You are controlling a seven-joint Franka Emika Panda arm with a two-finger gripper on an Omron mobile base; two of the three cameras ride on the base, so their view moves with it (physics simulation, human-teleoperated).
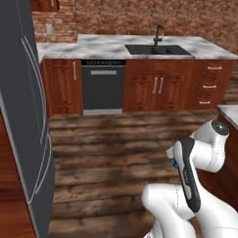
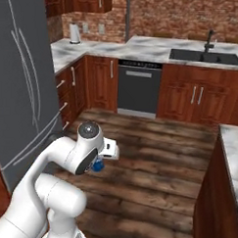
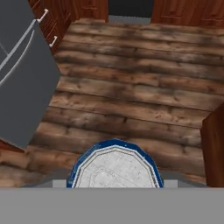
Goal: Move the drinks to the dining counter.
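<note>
I carry the blue-and-white can [image 3: 114,165] clamped between my jaws, its top at 6 o'clock in the hand view, over the wooden floor [image 3: 131,87], so this drink is picked up but not yet delivered. The dining worktop [image 1: 94,45] with its black sink [image 1: 158,50] lies ahead at 12 o'clock, bare of drinks as far as I see. The grey fridge [image 2: 24,87] at 9 o'clock and the island [image 2: 232,145] at 3 o'clock flank my path.

Blue-and-white can [image 3: 114,166]; dark wood-plank floor [image 3: 131,96].
</note>
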